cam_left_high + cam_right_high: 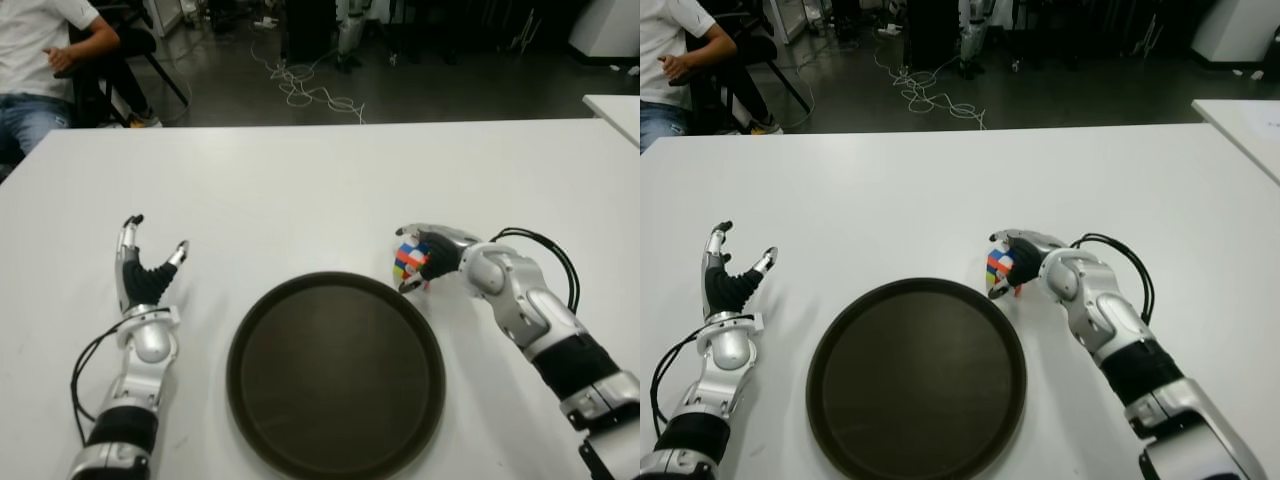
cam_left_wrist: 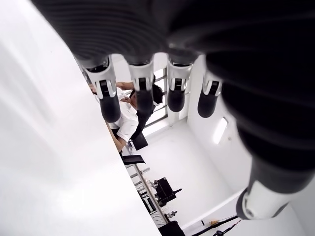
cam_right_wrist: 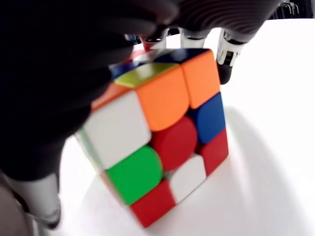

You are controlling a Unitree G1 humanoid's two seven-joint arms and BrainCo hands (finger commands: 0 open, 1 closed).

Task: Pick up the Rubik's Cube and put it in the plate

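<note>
Dark plate (image 1: 300, 440) nearest, right hand (image 1: 428, 258) clamped on Rubik's Cube (image 1: 409, 260) beside rim, left hand (image 1: 143, 270) spread

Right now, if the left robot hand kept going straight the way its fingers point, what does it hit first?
Nothing on the table, as far as I can tell. The open left robot hand points away from the robot over bare table. The plate sits beside it, off that line. Depth is uncertain.

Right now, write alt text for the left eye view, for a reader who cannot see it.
The right robot hand grips a Rubik's Cube just beyond the far right rim of a dark round plate on a white table. The left robot hand shows open, left of the plate; a seated person is at the far left.
</note>
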